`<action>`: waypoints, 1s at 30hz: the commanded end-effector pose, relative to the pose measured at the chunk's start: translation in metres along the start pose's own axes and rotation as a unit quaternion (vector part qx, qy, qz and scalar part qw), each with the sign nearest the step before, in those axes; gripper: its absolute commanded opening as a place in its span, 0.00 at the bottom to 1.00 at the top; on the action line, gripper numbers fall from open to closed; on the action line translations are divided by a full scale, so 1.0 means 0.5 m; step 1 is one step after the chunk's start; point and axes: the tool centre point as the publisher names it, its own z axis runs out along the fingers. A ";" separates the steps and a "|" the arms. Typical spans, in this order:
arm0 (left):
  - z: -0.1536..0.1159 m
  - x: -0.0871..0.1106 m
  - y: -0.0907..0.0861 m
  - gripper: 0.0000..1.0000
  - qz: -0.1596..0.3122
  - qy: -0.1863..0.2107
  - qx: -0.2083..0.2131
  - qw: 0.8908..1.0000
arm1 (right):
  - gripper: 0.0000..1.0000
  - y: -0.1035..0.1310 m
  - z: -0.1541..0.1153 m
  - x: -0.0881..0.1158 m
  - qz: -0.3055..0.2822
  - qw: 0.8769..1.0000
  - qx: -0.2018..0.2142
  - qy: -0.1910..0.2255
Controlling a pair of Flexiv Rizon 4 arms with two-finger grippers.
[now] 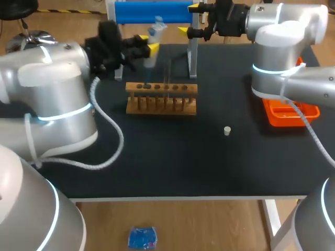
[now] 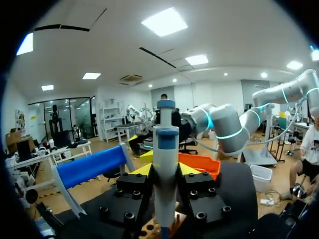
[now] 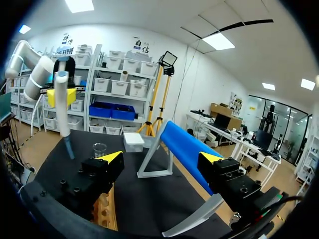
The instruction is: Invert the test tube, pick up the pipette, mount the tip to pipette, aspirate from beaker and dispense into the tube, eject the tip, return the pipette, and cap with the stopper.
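My left gripper [image 1: 148,44] is shut on the white pipette [image 1: 153,36] with a blue top and holds it upright, its lower end pointing down at the left end of the wooden tube rack [image 1: 161,99]. In the left wrist view the pipette [image 2: 165,159] stands between the yellow fingertips [image 2: 142,170], with the rack [image 2: 152,231] just below. My right gripper [image 1: 189,19] is open and empty at the back, by the blue-barred pipette stand [image 1: 154,11]. The right wrist view shows the pipette [image 3: 62,99], a glass beaker [image 3: 99,149] and the stand [image 3: 182,147] ahead of the right gripper [image 3: 162,158]. A small white stopper [image 1: 227,130] lies right of the rack.
An orange tray [image 1: 288,112] sits at the table's right edge under my right arm. A small white box [image 3: 133,141] stands beside the stand's grey foot [image 3: 154,167]. The left arm's cable [image 1: 112,130] loops over the table's left part.
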 end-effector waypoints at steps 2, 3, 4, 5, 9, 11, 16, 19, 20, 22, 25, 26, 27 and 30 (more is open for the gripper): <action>-0.049 -0.082 -0.019 0.00 -0.008 0.020 -0.033 0.999 | 1.00 0.000 -0.001 0.000 0.000 1.000 0.000 0.000; -0.052 -0.097 -0.018 0.00 -0.010 0.014 -0.040 0.999 | 1.00 0.000 -0.001 0.000 0.000 1.000 0.000 0.000; -0.054 -0.109 -0.018 0.00 -0.009 0.015 -0.041 0.999 | 1.00 0.000 -0.001 0.000 0.000 1.000 0.000 0.000; -0.056 -0.122 -0.019 0.00 -0.009 0.014 -0.044 0.999 | 1.00 0.000 -0.001 0.000 0.000 1.000 0.000 0.000; -0.058 -0.168 -0.015 0.00 -0.016 0.004 -0.064 0.998 | 1.00 0.000 -0.001 0.000 0.000 1.000 0.000 0.000; -0.056 -0.181 -0.017 0.00 -0.015 0.001 -0.069 0.997 | 1.00 0.000 -0.001 0.000 0.000 1.000 0.000 0.000; -0.056 -0.181 -0.017 0.00 -0.015 0.001 -0.069 0.997 | 1.00 0.000 -0.001 0.000 0.000 1.000 0.000 0.000; -0.056 -0.181 -0.017 0.00 -0.015 0.001 -0.069 0.997 | 1.00 0.000 -0.001 0.000 0.000 1.000 0.000 0.000; -0.056 -0.181 -0.017 0.00 -0.015 0.001 -0.069 0.997 | 1.00 0.000 -0.001 0.000 0.000 1.000 0.000 0.000; -0.056 -0.181 -0.017 0.00 -0.015 0.001 -0.069 0.997 | 1.00 0.000 -0.001 0.000 0.000 1.000 0.000 0.000; -0.056 -0.181 -0.017 0.00 -0.015 0.001 -0.069 0.997 | 1.00 0.000 -0.001 0.000 0.000 1.000 0.000 0.000; -0.056 -0.181 -0.017 0.00 -0.015 0.001 -0.069 0.997 | 1.00 0.000 -0.001 0.000 0.000 1.000 0.000 0.000; -0.056 -0.181 -0.017 0.00 -0.015 0.001 -0.069 0.997 | 1.00 0.000 -0.001 0.000 0.000 1.000 0.000 0.000; -0.056 -0.181 -0.017 0.00 -0.015 0.001 -0.069 0.997 | 1.00 0.000 -0.001 0.000 0.000 1.000 0.000 0.000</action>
